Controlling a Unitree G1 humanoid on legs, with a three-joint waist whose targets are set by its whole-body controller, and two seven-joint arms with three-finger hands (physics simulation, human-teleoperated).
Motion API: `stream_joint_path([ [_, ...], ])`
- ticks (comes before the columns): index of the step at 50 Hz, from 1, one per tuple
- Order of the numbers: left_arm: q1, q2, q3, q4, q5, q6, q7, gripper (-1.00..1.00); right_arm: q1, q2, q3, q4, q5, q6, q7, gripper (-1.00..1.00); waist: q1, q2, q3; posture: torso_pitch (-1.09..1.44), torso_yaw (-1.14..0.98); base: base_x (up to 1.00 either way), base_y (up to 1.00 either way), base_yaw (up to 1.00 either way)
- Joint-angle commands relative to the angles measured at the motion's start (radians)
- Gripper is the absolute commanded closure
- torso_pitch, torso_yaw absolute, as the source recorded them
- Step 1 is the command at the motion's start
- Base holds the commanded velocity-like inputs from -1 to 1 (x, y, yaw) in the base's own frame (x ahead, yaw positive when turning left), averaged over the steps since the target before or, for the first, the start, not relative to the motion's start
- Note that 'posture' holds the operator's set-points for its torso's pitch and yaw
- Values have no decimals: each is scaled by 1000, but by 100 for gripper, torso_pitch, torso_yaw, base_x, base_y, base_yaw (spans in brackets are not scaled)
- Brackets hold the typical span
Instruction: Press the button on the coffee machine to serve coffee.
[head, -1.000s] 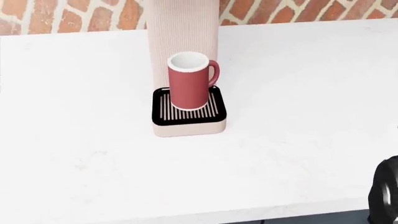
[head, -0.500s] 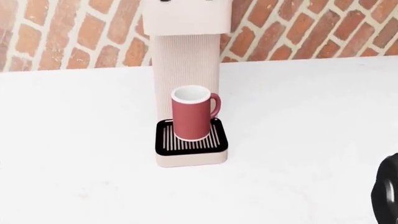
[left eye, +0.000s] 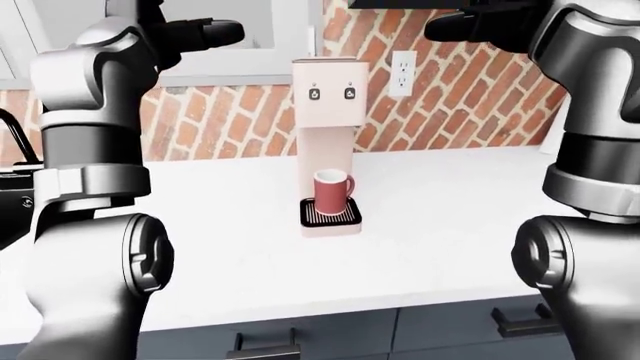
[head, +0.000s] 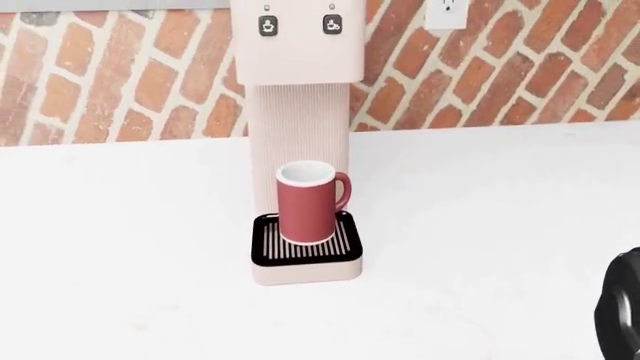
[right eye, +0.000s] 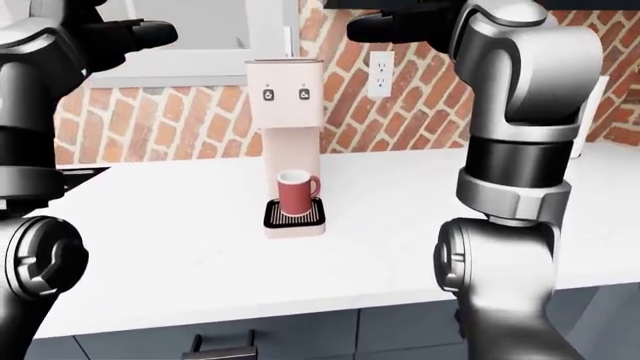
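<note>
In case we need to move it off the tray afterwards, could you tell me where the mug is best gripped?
Grip the mug round its body from the head view's left: it stands upright, its handle points right, and the machine's column stands close behind it.

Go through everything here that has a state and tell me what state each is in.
mug: upright on the drip tray, contents not visible
coffee machine: two buttons untouched, nothing pouring
left robot hand: raised, touching nothing
right robot hand: raised, touching nothing
wall outlet: nothing plugged in
</note>
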Motion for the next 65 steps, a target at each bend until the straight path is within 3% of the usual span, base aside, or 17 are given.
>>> stream_joint_path([
  [1, -40, 5, 2, -27, -4, -29, -5, -100, -34, -8, -5, -18, 1, -27, -3, -100, 0, 1, -7, -65, 0, 0, 0, 0],
  [15, -53, -13, -9, -4, 12, -45, -19, -100, -46, -6, 1, 23, -4, -53, 0, -100, 4, 0, -37, -73, 0, 0, 0, 0],
  [26, 2, -20, 5, -208, -40, 101, -6, -100, -31, 2, -1, 17, -1, -61, -4, -100, 3, 3, -41, -73, 0, 0, 0, 0],
  [43, 91, -22, 52, -552, -252, 394, 52, -100, -16, 6, -2, 0, 3, -55, -9, -100, 5, 6, -44, -73, 0, 0, 0, 0],
  [65, 184, -24, 83, -783, -551, 551, 165, -100, 0, 0, -6, -15, 15, -49, -12, -100, 9, 8, -48, -73, 0, 0, 0, 0],
])
